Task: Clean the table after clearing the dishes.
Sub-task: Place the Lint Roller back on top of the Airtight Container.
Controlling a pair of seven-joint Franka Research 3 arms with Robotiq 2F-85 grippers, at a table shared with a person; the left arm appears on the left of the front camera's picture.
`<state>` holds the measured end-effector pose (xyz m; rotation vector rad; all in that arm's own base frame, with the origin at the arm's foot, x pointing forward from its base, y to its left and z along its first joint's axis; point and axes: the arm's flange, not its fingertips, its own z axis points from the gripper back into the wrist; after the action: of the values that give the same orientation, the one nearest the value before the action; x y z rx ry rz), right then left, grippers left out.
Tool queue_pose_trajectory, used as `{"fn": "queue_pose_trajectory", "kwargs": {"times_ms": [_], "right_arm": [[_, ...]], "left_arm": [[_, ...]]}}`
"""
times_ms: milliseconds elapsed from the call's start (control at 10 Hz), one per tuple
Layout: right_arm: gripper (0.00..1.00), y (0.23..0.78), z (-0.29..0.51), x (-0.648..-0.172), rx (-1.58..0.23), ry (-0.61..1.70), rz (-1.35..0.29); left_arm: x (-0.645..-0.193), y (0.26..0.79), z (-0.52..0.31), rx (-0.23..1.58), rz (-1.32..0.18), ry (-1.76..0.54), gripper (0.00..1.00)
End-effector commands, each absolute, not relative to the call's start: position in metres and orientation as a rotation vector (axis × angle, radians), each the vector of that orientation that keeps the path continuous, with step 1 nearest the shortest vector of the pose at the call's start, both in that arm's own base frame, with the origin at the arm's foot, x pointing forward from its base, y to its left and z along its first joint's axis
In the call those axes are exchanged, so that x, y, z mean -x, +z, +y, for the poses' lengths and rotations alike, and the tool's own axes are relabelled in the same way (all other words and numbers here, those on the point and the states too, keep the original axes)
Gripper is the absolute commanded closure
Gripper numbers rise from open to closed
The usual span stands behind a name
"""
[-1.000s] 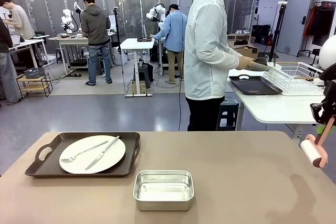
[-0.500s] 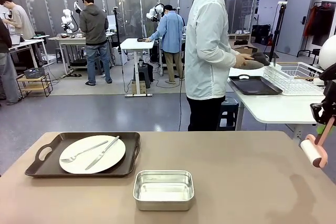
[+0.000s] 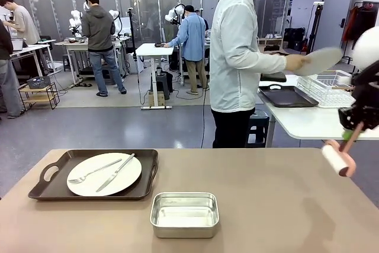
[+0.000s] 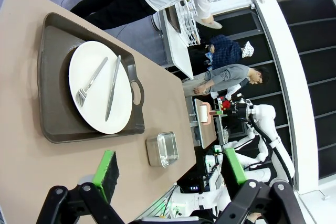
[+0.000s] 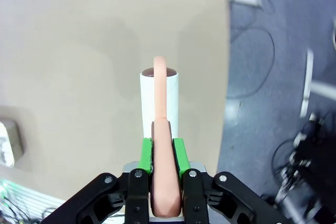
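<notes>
My right claw [image 3: 355, 124] is clamped on the pink handle of a white lint roller [image 3: 336, 160]; the roll sticks out past the fingertips over the right edge of the large tan-brown table [image 3: 266, 194]. My left claw [image 4: 170, 167] stands apart, gripping nothing.

Far to the left of the right claw lies a dark brown rectangular tray with handles [image 3: 53, 189]. It carries a round white plate [image 3: 89, 186], and on the plate a metal fork [image 3: 93, 171] and a metal knife [image 3: 115, 172] lie side by side. From the left claw the tray is ahead and off to one side. A small rectangular steel pan [image 3: 184, 195] sits near the tray's corner, between the right claw and the tray, with its shiny floor in plain sight.

Beyond the right claw a person in a pale jacket [image 3: 237, 57] stands at a white table, one hand [image 3: 294, 62] holding a pale round dish, blurred, above a second dark tray [image 3: 287, 96] and a white wire rack [image 3: 331, 87].

On my table I count one tray, one plate, one fork, one knife and one pan, and I hold one roller
</notes>
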<state>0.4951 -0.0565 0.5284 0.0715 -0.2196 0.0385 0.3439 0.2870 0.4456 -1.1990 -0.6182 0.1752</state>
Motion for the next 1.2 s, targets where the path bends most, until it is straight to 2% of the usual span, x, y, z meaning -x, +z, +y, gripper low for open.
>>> {"fn": "queue_pose_trajectory", "kwargs": {"times_ms": [0, 300, 400, 800, 1100], "right_arm": [[0.79, 0.548, 0.010, -0.471, -0.089, 0.315, -0.283], [0.79, 0.568, 0.150, -0.445, -0.007, 0.721, -0.308], [0.79, 0.570, 0.200, -0.441, 0.075, 0.824, -0.337], [0.79, 0.587, 0.343, -0.406, 0.049, 1.244, -0.299], [0.79, 0.569, 0.395, -0.359, -0.029, 1.463, -0.209]], "left_arm": [[-0.342, 0.448, 0.288, 1.209, -0.627, 0.173, 0.00], [-0.342, 0.448, 0.288, 1.209, -0.627, 0.173, 0.00], [-0.342, 0.448, 0.288, 1.209, -0.627, 0.173, 0.00], [-0.342, 0.448, 0.288, 1.209, -0.627, 0.173, 0.00], [-0.342, 0.448, 0.288, 1.209, -0.627, 0.173, 0.00]]}}
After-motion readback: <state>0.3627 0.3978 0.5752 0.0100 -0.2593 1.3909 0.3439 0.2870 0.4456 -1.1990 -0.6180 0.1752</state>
